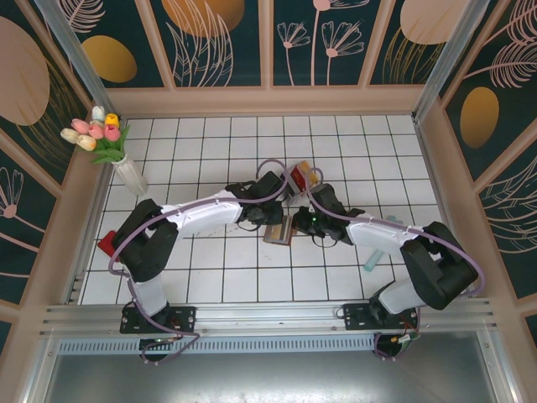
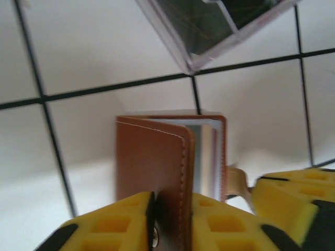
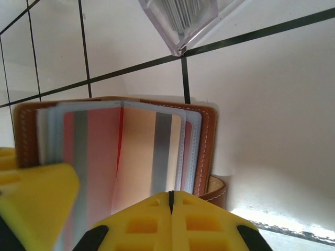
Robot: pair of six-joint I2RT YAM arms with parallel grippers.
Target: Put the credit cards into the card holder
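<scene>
The small brown leather card holder (image 3: pixel 204 141) already sleeves a red card (image 3: pixel 102 151) and a tan-orange card (image 3: pixel 137 151), the right claw (image 3: pixel 171 209) pressed together on a sleeve, the left claw (image 2: pixel 172 219) letting go of the cover; more cards look left in the clear plastic tray (image 2: pixel 209 31).

Bright, even light; wrist views blurred close up, soft shadows.

1. The card holder (image 3: pixel 207 141) is brown leather with pale stitching.
2. Its credit cards (image 3: pixel 141 151) are red and tan-orange, each with a grey stripe.
3. The tabletop (image 1: pixel 210 269) is white with black grid lines.
4. The left tool (image 2: pixel 172 219) is yellow.

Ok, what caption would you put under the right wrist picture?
Yellow jaws pinch the open brown card holder, striped cards tucked in its clear sleeves, on white tiles.
</scene>
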